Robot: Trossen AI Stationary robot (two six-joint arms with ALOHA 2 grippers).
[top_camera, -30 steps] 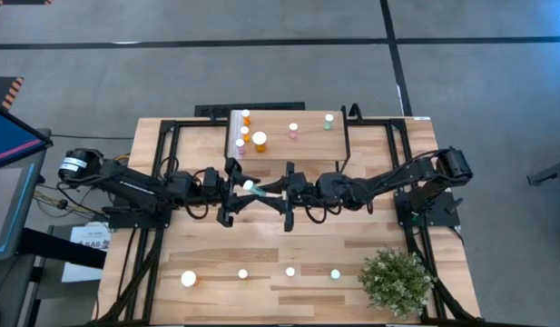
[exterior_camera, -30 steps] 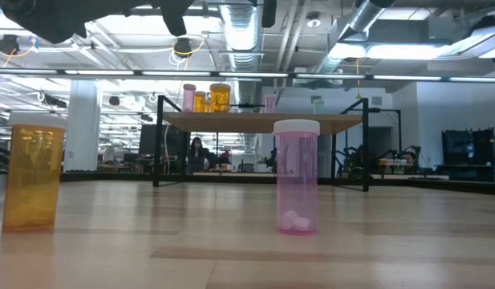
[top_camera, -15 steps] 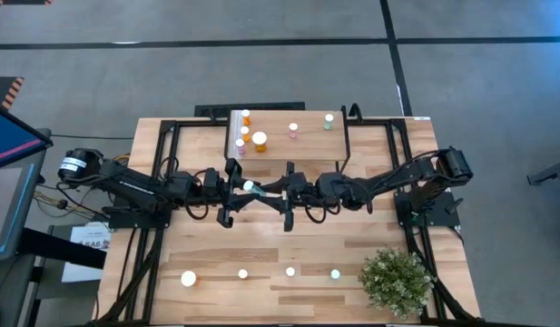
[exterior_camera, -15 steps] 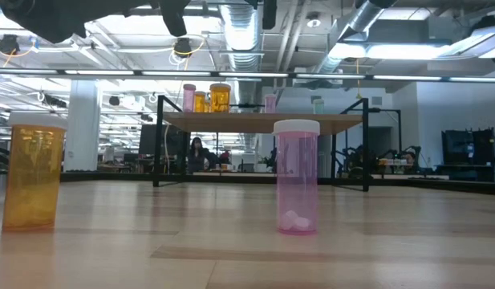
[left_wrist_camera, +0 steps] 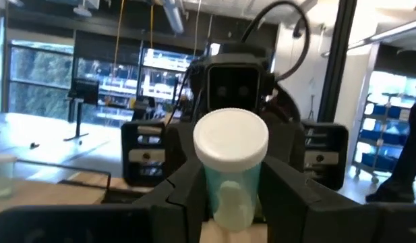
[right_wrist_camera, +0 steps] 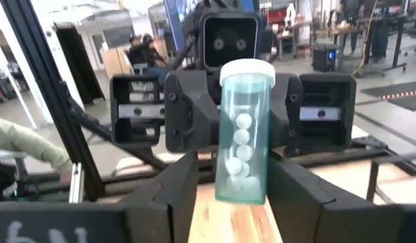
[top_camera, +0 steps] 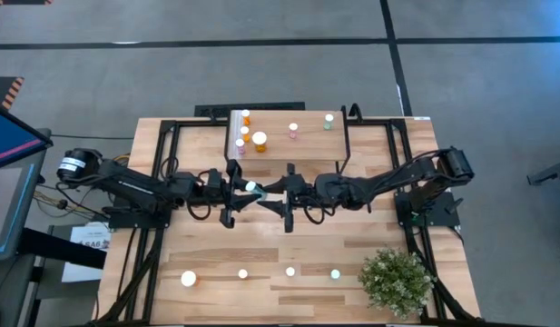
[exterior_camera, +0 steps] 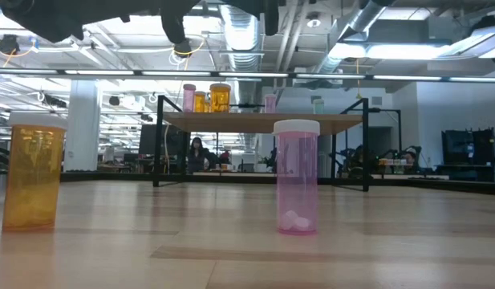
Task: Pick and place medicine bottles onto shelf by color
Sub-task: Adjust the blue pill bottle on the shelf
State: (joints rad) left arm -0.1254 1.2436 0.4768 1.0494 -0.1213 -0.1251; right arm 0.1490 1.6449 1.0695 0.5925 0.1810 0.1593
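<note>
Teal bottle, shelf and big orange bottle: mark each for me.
teal bottle (right_wrist_camera: 243, 135): right wrist view, mid body.
shelf (top_camera: 307, 145): high view, bare wood top.
big orange bottle (exterior_camera: 32, 177): low view, body centre.

Bright overhead light, soft shadows, blurred backgrounds

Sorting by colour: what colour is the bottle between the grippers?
Teal-green bottle with a white cap, seen best in the right wrist view.

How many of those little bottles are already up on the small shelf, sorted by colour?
On the shelf:
Orange bottles: 3
Pink bottles: 2
Teal bottle: 1
Total: 6
</note>
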